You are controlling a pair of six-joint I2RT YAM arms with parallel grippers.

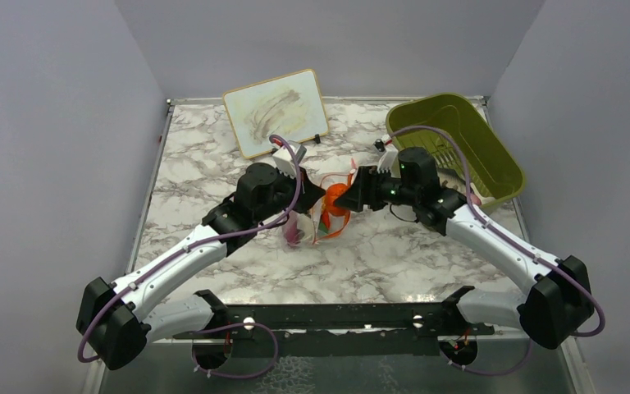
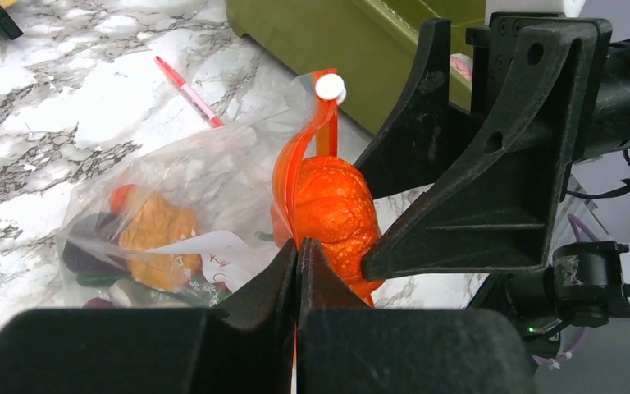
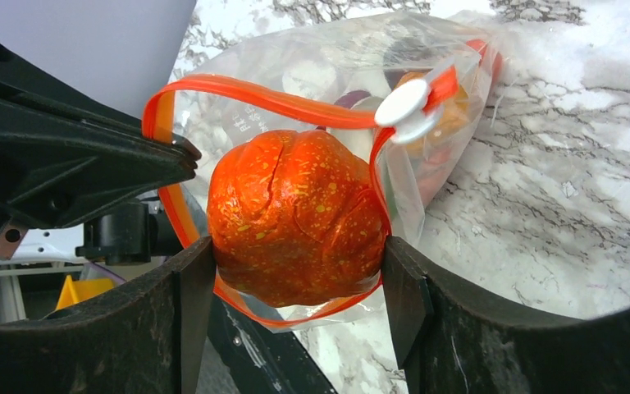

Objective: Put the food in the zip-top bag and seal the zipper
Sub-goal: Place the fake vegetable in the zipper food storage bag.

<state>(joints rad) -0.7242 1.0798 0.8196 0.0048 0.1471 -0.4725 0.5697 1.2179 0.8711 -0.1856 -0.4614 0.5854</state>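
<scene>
Here we are in the middle of the table (image 1: 377, 263), with the clear bag (image 2: 205, 172) lying just left of the green bin (image 1: 459, 123). The bag's mouth is turned toward the bin side.

The right tool (image 3: 295, 287) comes in from the bin's side with its jaws set wide, clamped on the orange ball (image 3: 295, 217), one finger on each flank. The ball sits right in the bag's mouth. The zipper (image 3: 254, 92) loops around it, one run passing over the top and the other sagging beneath. The white slider (image 3: 402, 107) rides on the zipper just past the ball, on the side toward the back of the table.

The left tool (image 2: 298, 254) is on the far side of the ball from the bin. Its jaws are pinched tight together on the zipper, and the strip rises straight out of them, holding the mouth up.

Deeper in the bag, away from the bin, lie an orange-tan piece (image 2: 156, 238) and a dark piece (image 2: 82, 254) with some pale bits, all pressed against the plastic.

A thin pink pen (image 2: 189, 90) rests on the table near the bin's wall. A smudged whiteboard (image 1: 275, 111) leans at the back of the table, left of the bin.
</scene>
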